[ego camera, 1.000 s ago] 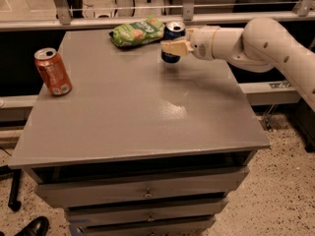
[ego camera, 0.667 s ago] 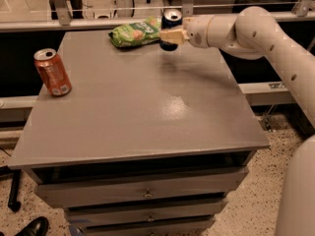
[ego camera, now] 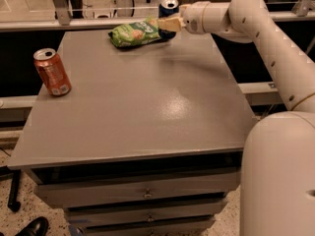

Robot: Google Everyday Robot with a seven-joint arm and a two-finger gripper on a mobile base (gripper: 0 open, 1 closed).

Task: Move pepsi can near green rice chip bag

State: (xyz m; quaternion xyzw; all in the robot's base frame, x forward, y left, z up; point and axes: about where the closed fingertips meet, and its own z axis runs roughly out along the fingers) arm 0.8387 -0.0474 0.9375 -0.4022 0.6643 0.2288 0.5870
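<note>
At the upper centre of the frame the gripper (ego camera: 166, 23) of the white robot arm (ego camera: 275, 38) is at the far edge of the grey flat counter (ego camera: 147, 97). The arm comes in from the right side of the frame. The tan fingers (ego camera: 171, 23) are clamped on the pepsi can (ego camera: 169, 5), a dark blue aluminium drink can with a silver top. One finger lies across the front of the can's body and covers only the middle of it, so the dark blue body of the can shows above and below the finger. The can stands upright. I cannot tell if its bottom touches the counter.

The green rice chip bag (ego camera: 135, 32), a light green crinkled snack bag with white letters, lies flat on the counter just to the left of the can, and its right end reaches the fingers.

An orange soda can (ego camera: 52, 72) stands upright near the left edge of the counter, well apart from the bag. Grey drawers (ego camera: 142, 195) are under the counter.
</note>
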